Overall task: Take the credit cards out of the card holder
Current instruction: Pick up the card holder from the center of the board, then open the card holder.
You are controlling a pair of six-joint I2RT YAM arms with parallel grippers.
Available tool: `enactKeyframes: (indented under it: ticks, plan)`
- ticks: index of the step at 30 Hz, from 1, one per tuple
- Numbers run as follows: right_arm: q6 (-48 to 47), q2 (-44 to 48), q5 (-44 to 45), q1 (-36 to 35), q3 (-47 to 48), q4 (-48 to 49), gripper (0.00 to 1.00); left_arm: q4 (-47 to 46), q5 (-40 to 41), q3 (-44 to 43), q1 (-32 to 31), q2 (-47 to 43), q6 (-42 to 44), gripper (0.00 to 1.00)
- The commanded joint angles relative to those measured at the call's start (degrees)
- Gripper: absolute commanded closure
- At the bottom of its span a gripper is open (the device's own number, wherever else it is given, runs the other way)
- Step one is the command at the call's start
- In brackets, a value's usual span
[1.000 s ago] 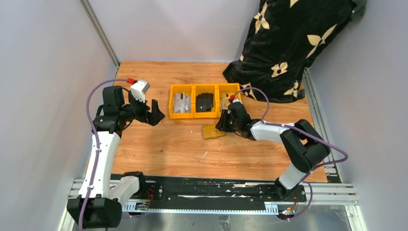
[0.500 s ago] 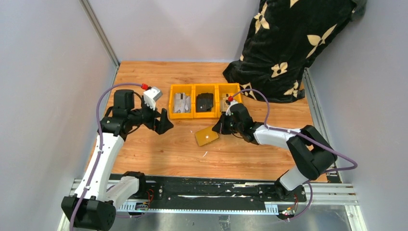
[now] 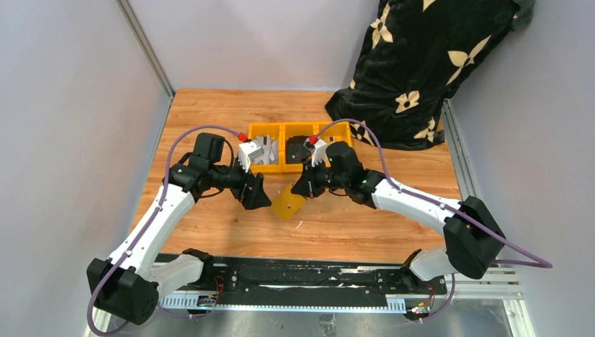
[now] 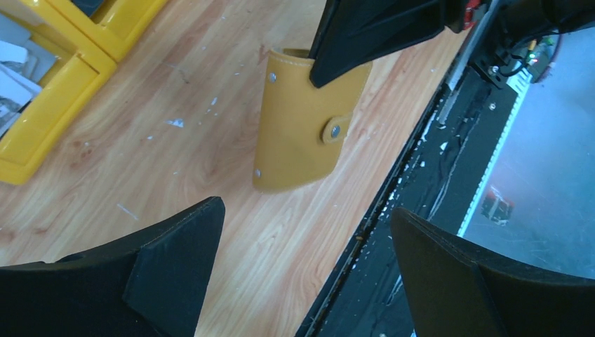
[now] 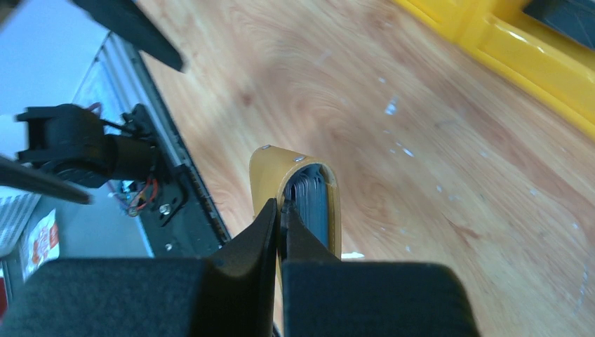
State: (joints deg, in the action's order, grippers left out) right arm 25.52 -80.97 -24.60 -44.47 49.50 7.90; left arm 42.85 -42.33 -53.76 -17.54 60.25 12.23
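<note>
Right gripper (image 3: 303, 188) is pinching the card holder (image 3: 288, 203) by its upper edge, fingers pressed tight together. The holder is hanging off the wooden table (image 3: 210, 112), just below centre of the top view. Left gripper (image 3: 256, 196) is hovering just to the holder's left, jaws spread wide, touching nothing.

Around it: the yellow bins (image 3: 281, 126) are sitting just above both grippers, and the two wrist cameras are covering part of the left and middle bins. The black floral cloth (image 3: 421, 63) is lying upper right, well apart.

Vs a second ago: the holder was lying flat on the table nearer the right bin. It is now lifted and shifted toward lower left. The left arm has moved a little further in toward centre.

Left wrist view is showing the holder's outer face (image 4: 302, 130) with its snap tab (image 4: 335, 130) fastened, right gripper's fingers (image 4: 365, 35) clamping the top edge, and a bin (image 4: 63, 91) upper left.

Only the right wrist view is looking into the holder (image 5: 266, 175): the credit cards (image 5: 309, 196) are showing as grey edges still inside, one cover wall running into the slit between the fingers (image 5: 238, 260).
</note>
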Motion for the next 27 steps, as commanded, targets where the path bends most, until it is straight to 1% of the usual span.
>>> enactKeyframes:
  ticks: [1,4,9,13,14,15,18,19,21,23,24,25,27]
  plan:
    - [-2.97,3.55,-4.88,-2.40,6.19,-2.70,1.00,1.00,-4.94,-0.77,-0.57,0.35,0.27,0.00]
    - [-3.84,4.59,-6.51,-3.54,9.47,-3.64,1.00,1.01,-6.63,-0.82,-0.57,-0.22,0.30,0.00]
    - [-6.16,4.90,-7.46,-5.66,14.29,-6.45,1.00,1.07,-7.20,-0.98,-0.56,-0.71,0.60,0.00]
    - [-7.39,5.06,-6.32,-6.82,16.13,-7.01,1.00,2.42,-10.24,-1.86,-0.57,-0.64,1.28,0.08]
    - [-7.55,5.11,-6.07,-6.92,16.33,-7.02,1.00,3.05,-11.24,-2.26,-0.57,-0.61,1.76,0.11]
    - [-7.76,5.12,-5.78,-6.94,16.59,-7.02,1.00,3.78,-12.26,-2.60,-0.57,-0.47,2.17,0.17]
    - [-8.34,5.20,-4.28,-7.06,17.39,-7.02,1.00,5.57,-14.17,-3.55,-0.57,-0.06,3.38,0.39]
    - [-8.49,5.33,-3.71,-6.99,17.53,-7.02,1.00,6.25,-14.45,-3.82,-0.57,0.01,3.90,0.48]
    - [-8.79,5.66,-2.33,-7.03,17.64,-6.96,1.00,7.05,-14.59,-4.16,-0.57,0.02,4.51,0.57]
    - [-9.10,6.02,-1.30,-6.99,17.56,-6.58,1.00,7.69,-14.78,-4.41,-0.57,-0.27,4.87,0.59]
    - [-9.13,6.25,-1.05,-7.00,17.49,-6.37,1.00,7.92,-14.91,-4.44,-0.57,-0.57,4.89,0.57]
    - [-9.17,6.45,-0.84,-7.01,17.43,-6.25,1.00,7.95,-15.08,-4.48,-0.55,-0.90,4.77,0.54]
    - [-9.16,6.87,-0.57,-7.02,17.39,-5.99,1.00,7.99,-15.43,-4.49,-0.57,-1.55,4.56,0.44]
